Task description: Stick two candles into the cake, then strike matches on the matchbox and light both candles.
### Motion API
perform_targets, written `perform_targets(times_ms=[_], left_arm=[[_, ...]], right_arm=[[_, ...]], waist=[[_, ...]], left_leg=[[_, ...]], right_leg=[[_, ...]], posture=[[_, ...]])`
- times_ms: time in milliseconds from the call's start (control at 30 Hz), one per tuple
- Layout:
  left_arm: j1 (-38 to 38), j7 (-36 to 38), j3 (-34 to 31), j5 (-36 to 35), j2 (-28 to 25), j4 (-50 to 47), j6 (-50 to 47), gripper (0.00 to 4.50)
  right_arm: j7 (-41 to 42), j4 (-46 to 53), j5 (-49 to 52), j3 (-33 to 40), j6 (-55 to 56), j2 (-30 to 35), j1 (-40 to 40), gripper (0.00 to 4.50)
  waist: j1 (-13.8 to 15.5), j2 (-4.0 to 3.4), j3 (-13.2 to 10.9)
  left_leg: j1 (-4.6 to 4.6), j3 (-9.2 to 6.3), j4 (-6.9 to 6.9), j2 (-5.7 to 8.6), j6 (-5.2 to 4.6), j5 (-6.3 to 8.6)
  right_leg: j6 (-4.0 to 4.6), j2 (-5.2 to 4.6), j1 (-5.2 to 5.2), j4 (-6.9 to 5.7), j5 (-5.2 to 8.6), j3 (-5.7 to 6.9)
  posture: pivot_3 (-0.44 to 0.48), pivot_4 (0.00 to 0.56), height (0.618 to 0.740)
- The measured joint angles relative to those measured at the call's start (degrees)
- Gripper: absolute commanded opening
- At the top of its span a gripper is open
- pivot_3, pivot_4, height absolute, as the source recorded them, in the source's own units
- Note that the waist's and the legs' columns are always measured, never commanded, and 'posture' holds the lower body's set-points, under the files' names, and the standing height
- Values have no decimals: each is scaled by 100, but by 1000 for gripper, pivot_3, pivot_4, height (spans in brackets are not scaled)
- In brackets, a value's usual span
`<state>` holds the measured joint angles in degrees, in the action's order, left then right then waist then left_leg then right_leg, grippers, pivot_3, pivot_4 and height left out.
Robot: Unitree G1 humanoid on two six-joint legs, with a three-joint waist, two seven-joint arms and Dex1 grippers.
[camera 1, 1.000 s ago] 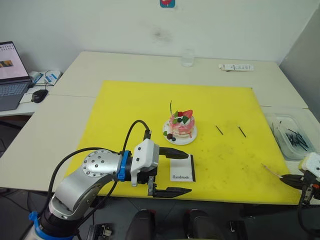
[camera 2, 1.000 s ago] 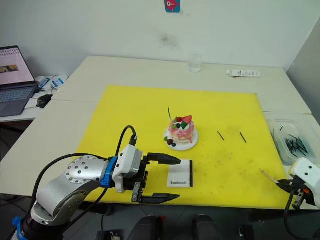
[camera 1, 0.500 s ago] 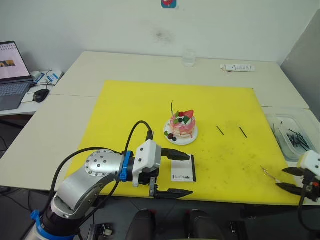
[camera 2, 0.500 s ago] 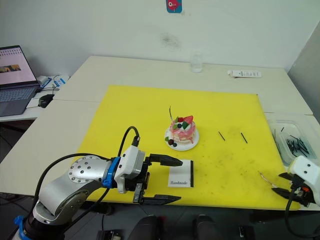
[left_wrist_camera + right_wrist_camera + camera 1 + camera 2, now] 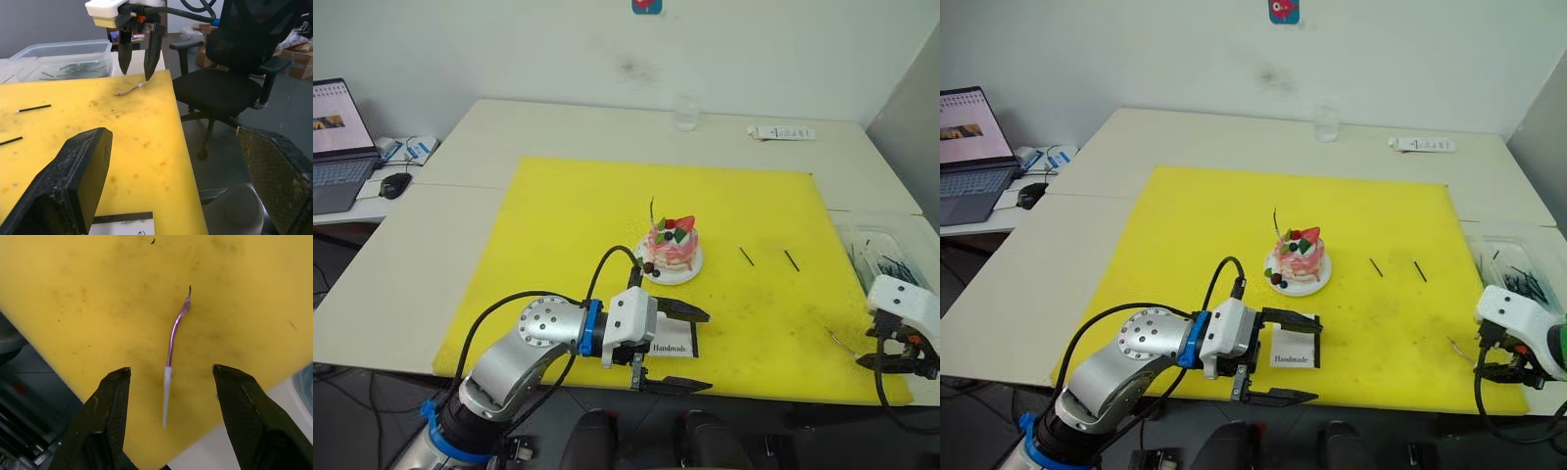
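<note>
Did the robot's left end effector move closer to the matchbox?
Yes. The left end effector slid rightward over the yellow mat; its open fingers now straddle the matchbox.

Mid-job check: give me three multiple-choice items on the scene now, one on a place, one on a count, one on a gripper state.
1. Where does the flat white "Handmade" matchbox lie?
A. between the left gripper's two black fingers, on the yellow mat
B. in the clear plastic tray
C. on top of the cake

2. How many thin candles stand in the small round pink cake?
A. none
B. one
C. three

3. How is the right gripper set?
A. shut on the cake plate
B. shut on the matchbox
C. open, a finger on each side of the bent pinkish candle lying on the mat

Key: 1 A, the box sits between the spread fingers; 2 B, a single thin stick rises from the cake; 3 C, the right wrist view shows a gap on both sides of the candle.
</note>
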<state>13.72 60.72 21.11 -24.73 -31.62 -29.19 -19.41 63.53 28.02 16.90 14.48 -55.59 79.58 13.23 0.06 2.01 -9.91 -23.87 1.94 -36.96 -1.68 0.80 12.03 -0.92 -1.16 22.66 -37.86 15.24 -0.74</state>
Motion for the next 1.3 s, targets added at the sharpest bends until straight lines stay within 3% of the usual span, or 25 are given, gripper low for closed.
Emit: perform_targets(times_ms=[200, 500, 767, 1067, 1200, 1300], left_arm=[[-138, -10, 4, 37, 59, 0, 134, 4500], [-150, 240, 195, 97, 216, 220, 498, 4500], [37, 342, 215, 112, 244, 272, 510, 4500], [-114, 278, 19, 104, -88, 186, 461, 4500], [-374, 70, -483, -21, -207, 227, 348, 4500], [-621, -162, -985, -259, -298, 247, 92, 4500]], right_arm=[[-57, -475, -102, -787, 154, 32, -530, 2746], [-69, -571, -102, -1191, 106, 14, -863, 2746], [-168, -525, -33, -1306, -20, -108, -975, 15], [-157, -273, 311, -825, -261, -180, -1011, 15], [-153, 105, 843, -329, -529, -425, -1663, 15], [-425, 367, 1467, -10, -840, -1236, -2554, 15]], waist=[[-12, -1, 0], [-11, -4, 1], [-12, -4, 1], [-20, -5, 2], [-27, -6, 1], [-35, 6, -7]], left_leg=[[2, 5, -2, -1, 0, 0], [4, 4, -2, -2, 0, 0], [4, 4, -2, -2, 0, 0], [5, 3, -2, -5, 0, 0], [6, 1, -1, -9, 0, 0], [5, -3, -1, -17, 0, 0]], right_leg=[[-2, -2, 1, -1, -1, -4], [-2, 0, 1, -4, -1, -4], [-6, 1, 1, -5, -4, -3], [-12, 1, 2, -7, -7, -3], [-22, 0, 4, -9, -13, 0], [-30, 1, 4, -10, -18, 2]], posture=[[0, 150, 738], [0, 150, 738], [0, 150, 738], [0, 150, 738], [0, 150, 738], [0, 150, 738]])
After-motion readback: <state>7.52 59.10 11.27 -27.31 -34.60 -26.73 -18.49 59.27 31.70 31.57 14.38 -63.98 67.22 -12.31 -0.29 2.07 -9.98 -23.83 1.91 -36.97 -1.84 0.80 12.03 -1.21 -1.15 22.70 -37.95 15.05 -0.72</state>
